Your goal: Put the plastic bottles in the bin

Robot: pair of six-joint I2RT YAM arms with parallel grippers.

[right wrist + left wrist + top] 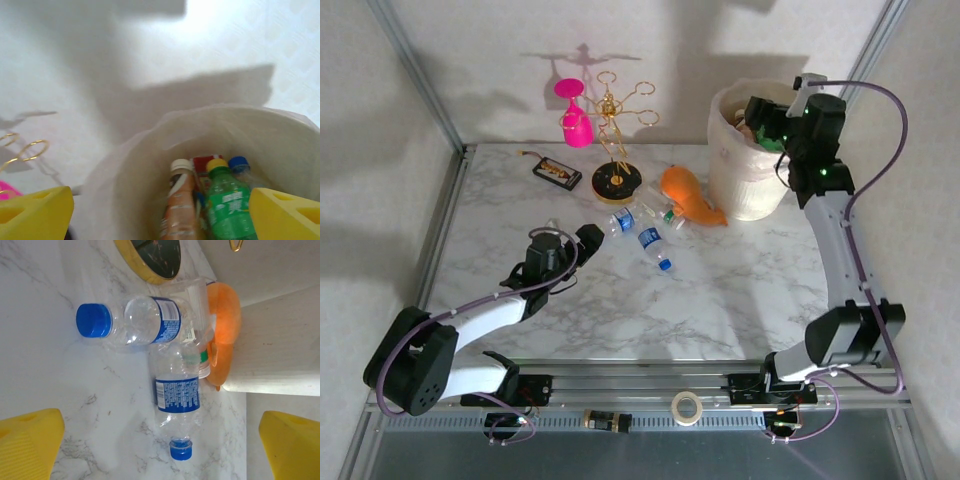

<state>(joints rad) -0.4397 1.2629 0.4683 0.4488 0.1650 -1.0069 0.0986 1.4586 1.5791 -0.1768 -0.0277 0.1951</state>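
Three clear bottles [655, 248] lie clustered on the table [740, 300], just beside the orange fish toy [692, 195]. From the left wrist, a blue-capped bottle [135, 322] and a second bottle [177, 395] lie touching at an angle. The third bottle [202, 360] is mostly hidden behind them, with only a green label band legible. Bin [745, 190] contents, blurred from the right wrist: brown bottle [179, 205], green bottle [227, 210], a blue cap [239, 164], a red label [202, 167], lower parts cut off. Left gripper [568, 240]: fingers spread wide, holding nothing, near the cluster, not touching. Right gripper [765, 120]: above the bin mouth, yellow fingers [35, 215] well apart, nothing between them. Gold wire rack [615, 110], pink glass [575, 115] and flat black device [557, 173] sit at the far edge, well apart from both grippers.
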